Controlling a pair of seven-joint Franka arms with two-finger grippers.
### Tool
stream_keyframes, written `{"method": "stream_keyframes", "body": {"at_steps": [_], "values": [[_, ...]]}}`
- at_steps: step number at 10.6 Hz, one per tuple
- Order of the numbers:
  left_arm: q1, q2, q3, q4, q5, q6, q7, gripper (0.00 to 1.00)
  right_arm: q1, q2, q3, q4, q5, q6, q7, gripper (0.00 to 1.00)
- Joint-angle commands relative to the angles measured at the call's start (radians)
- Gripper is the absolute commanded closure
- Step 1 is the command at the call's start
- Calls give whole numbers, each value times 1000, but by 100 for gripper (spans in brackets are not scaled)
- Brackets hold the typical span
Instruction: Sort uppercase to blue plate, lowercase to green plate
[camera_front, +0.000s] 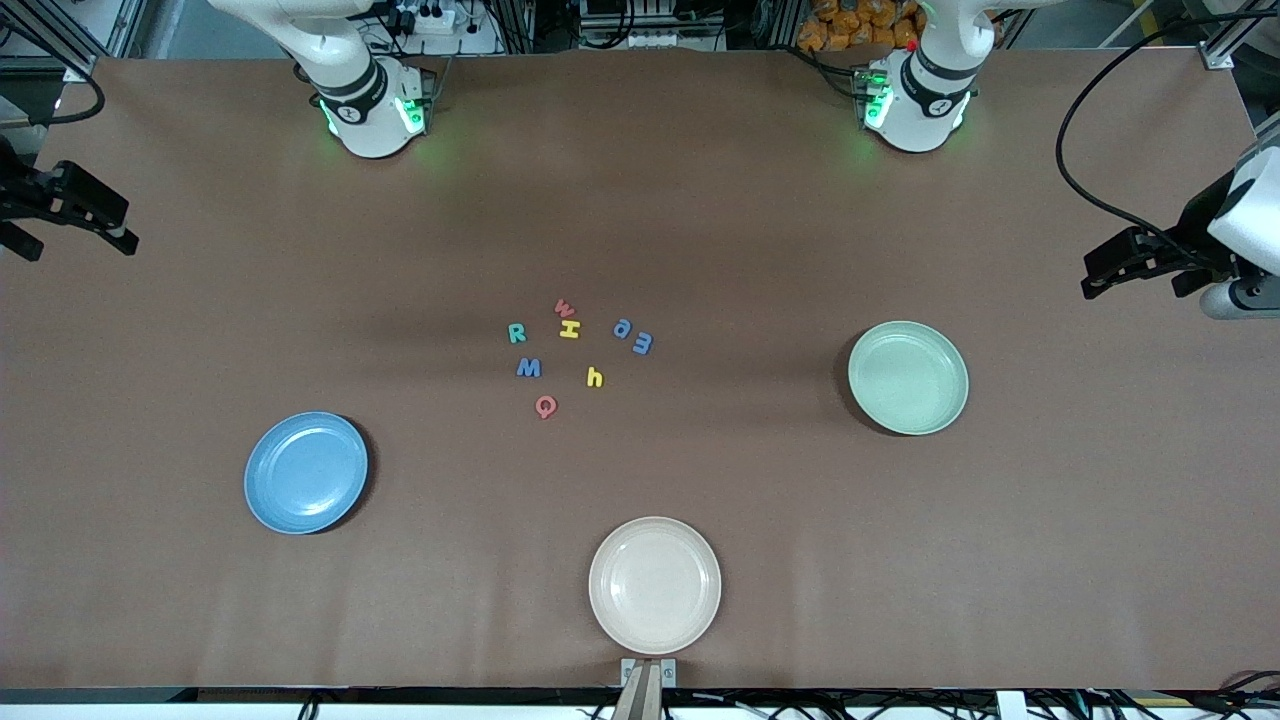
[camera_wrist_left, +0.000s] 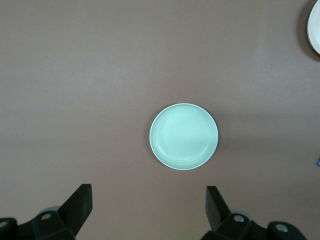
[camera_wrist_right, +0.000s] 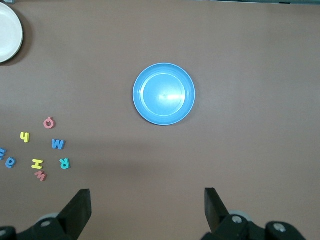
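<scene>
Eight foam letters lie in a loose cluster mid-table. The uppercase ones are teal R (camera_front: 517, 333), yellow H (camera_front: 569, 329), blue M (camera_front: 529, 368) and red Q (camera_front: 546, 406). The lowercase ones are red w (camera_front: 565, 307), blue a (camera_front: 622, 328), blue m (camera_front: 643, 343) and yellow h (camera_front: 595, 377). The blue plate (camera_front: 306, 472) sits toward the right arm's end with nothing on it. The green plate (camera_front: 908, 377) sits toward the left arm's end, also bare. High over the table near the green plate (camera_wrist_left: 184, 136), my left gripper (camera_wrist_left: 149, 192) is open. My right gripper (camera_wrist_right: 147, 195) hangs open near the blue plate (camera_wrist_right: 164, 94).
A beige plate (camera_front: 655, 585) lies bare near the table's front edge, nearer to the front camera than the letters. Both arm bases stand along the table's back edge. Brown tabletop surrounds the letters and plates.
</scene>
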Motion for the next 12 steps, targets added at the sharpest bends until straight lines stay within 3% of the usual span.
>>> {"method": "stream_keyframes", "body": {"at_steps": [1, 5, 9, 11, 12], "values": [[-1, -12, 5, 1, -21, 3, 6, 0, -10, -9, 9, 2, -15, -12, 5, 0], [-4, -12, -2, -3, -8, -7, 4, 0, -10, -8, 9, 0, -15, -12, 5, 0], [-18, 13, -47, -8, -16, -116, -11, 0, -11, -2, 9, -3, -15, -11, 5, 0], [-29, 19, -111, -14, -27, -121, -13, 0, -17, 2, 9, -7, -15, -9, 5, 0], [-4, 12, -175, -34, -49, -119, -17, 0, -17, 11, 9, -6, -15, -6, 4, 0]]}}
